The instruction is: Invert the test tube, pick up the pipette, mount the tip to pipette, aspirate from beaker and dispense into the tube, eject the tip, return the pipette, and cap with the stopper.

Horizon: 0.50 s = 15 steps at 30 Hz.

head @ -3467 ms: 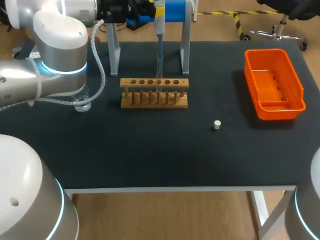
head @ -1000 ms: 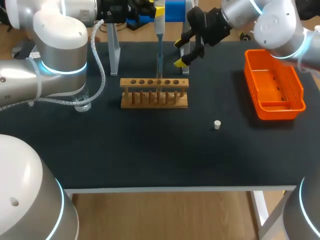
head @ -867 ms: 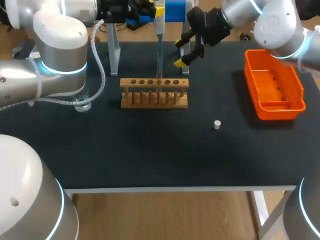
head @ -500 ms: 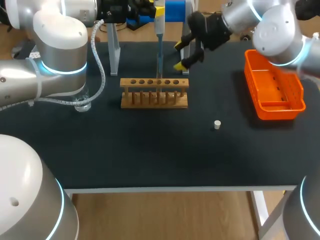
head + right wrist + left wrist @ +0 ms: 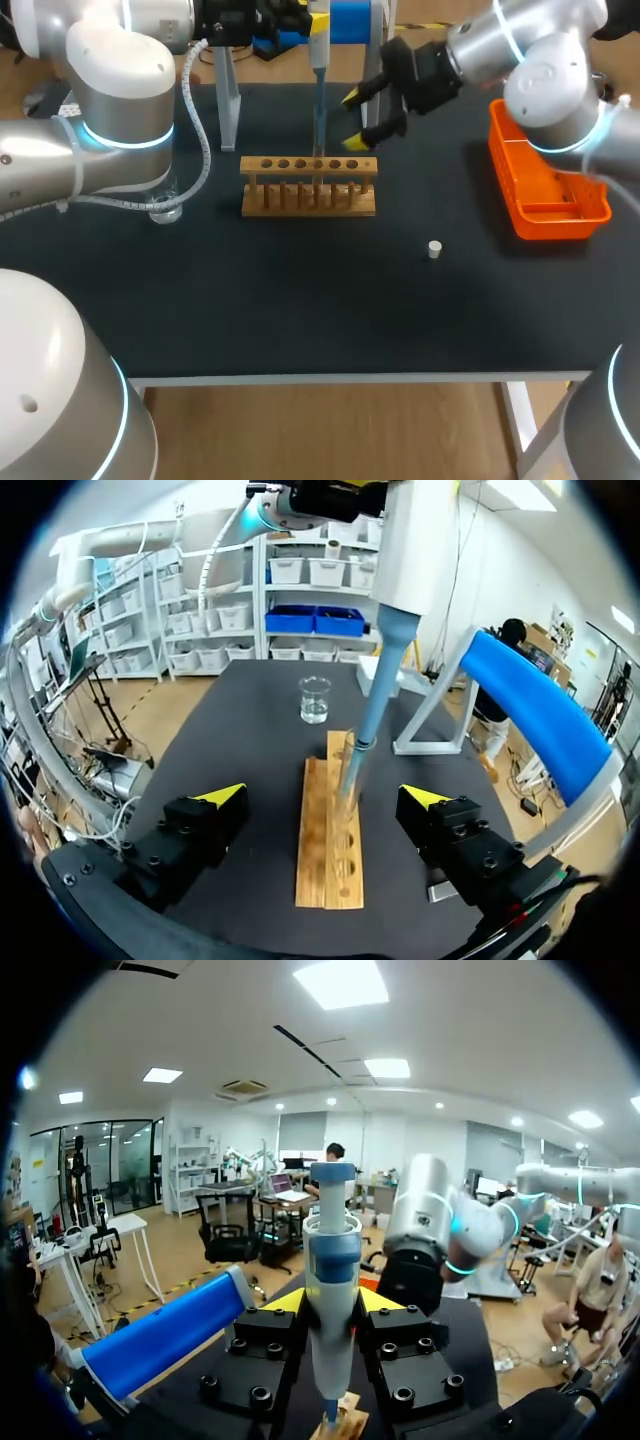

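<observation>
The right arm, at first absent above the worktop (image 5: 300,310), now reaches in, its open end effector (image 5: 352,120) edging leftward toward the pipette (image 5: 319,100).

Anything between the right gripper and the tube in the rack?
Nothing visible lies between the open right gripper and the test tube in the rack. The pipette, held by the left gripper, comes down into the tube's mouth from above, though.

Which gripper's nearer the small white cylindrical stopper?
Right. The right gripper hangs open at one end of the wooden test-tube rack, behind the stopper; the left gripper holds the blue-white pipette farther back.
</observation>
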{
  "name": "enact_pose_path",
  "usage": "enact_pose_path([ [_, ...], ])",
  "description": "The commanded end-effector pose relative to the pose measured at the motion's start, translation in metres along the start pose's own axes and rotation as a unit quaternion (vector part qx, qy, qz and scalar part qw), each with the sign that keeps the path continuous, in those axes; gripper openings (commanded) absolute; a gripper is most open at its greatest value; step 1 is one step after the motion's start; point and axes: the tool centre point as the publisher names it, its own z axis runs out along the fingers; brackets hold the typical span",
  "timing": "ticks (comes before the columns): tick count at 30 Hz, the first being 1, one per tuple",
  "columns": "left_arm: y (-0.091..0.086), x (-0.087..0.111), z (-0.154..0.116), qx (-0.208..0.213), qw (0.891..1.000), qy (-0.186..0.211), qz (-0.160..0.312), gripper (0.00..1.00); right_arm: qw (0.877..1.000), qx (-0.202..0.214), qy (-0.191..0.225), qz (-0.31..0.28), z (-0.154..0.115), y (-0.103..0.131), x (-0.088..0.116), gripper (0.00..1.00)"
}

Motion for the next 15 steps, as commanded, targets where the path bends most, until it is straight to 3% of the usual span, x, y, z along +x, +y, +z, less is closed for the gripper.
enact_pose_path([
  [1,0.000,0.000,0.001,0.001,1.000,-0.001,0.000,0.00,1.000,-0.001,0.002,0.000,0.014,0.000,-0.004,1.00],
  [15,0.000,0.000,0.001,0.001,1.000,-0.001,0.000,0.00,1.000,-0.007,-0.010,-0.005,0.035,-0.001,-0.003,1.00],
])
